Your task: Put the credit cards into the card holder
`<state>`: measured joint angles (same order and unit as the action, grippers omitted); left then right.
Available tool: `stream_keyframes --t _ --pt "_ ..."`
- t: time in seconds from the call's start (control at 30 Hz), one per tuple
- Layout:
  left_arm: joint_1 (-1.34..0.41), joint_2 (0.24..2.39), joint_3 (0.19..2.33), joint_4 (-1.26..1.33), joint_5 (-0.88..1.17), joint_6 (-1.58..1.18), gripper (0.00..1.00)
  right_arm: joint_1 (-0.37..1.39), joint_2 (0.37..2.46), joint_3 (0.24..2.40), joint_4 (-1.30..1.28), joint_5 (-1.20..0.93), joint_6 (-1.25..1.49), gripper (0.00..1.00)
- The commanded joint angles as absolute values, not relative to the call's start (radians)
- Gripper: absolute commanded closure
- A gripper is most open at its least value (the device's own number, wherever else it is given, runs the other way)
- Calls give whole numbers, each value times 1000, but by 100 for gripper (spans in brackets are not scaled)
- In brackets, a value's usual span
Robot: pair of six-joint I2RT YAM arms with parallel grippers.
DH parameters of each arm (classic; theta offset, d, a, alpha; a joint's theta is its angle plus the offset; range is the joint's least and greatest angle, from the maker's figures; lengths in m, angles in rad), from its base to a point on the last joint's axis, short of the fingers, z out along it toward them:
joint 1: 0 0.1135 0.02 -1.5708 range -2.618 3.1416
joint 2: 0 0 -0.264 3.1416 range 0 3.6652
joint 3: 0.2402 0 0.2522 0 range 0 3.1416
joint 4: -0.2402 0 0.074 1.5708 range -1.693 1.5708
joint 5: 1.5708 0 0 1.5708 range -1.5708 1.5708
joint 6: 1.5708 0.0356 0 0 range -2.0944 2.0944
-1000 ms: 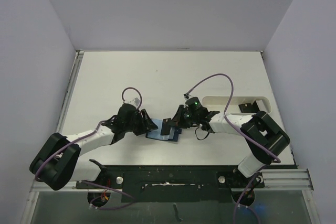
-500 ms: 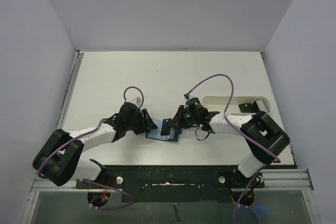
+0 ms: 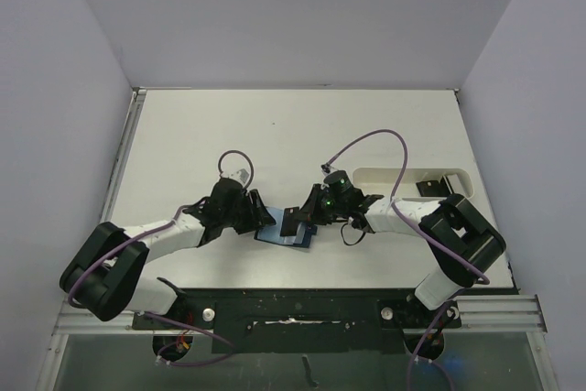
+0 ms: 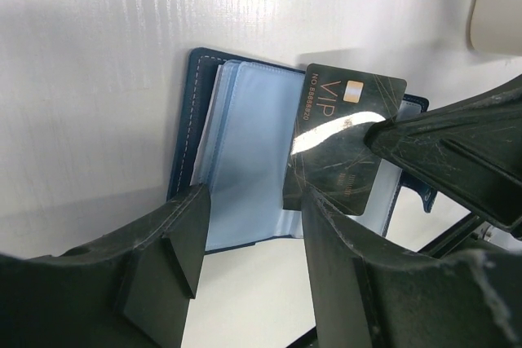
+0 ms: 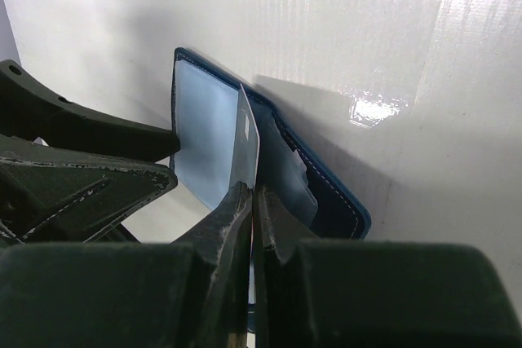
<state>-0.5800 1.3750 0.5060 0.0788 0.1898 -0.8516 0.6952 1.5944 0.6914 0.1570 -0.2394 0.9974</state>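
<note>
Shows the card holder [image 3: 275, 236] [image 4: 245, 169] [image 5: 326, 193] lying open and flat on a glossy white table [image 3: 183, 135], its navy cover edged with pale stitching and smooth light-blue plastic sleeves fanned inside. Finds a thin, rigid credit card [image 3: 293, 220] [image 4: 342, 144] [image 5: 247, 136], dark marbled face with copper "VIP" lettering and a small gold chip, tilted over the half of the holder nearer the right arm; cannot tell whether its lower edge sits inside a sleeve. Has the right gripper [image 3: 307, 217] [image 5: 251, 193] clamped on that card, scuffed black fingers pressed together with only the card between them. Puts the left gripper [image 3: 261, 217] [image 4: 253, 226] on the holder's opposite side, blocky matte-black jaws held well apart above the holder's edge; cannot tell whether they touch the cover. Leaves a long white tray [image 3: 371, 174] with rounded ends well apart to the right of the holder, two dark pieces [image 3: 430, 188] at its far end, too small to make out. Catches purple cables [image 3: 394, 148] looping from both wrists over the table beyond the holder.
</note>
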Motion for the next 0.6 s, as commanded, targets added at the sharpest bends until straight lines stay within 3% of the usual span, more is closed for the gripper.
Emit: stream_keyframes --t 0.0,0.57 --pt "-600 1371 558 49 127 -814 53 703 1580 687 173 -213 971 100" --pt "-634 1397 545 117 198 -864 52 702 1592 696 166 -215 962 100"
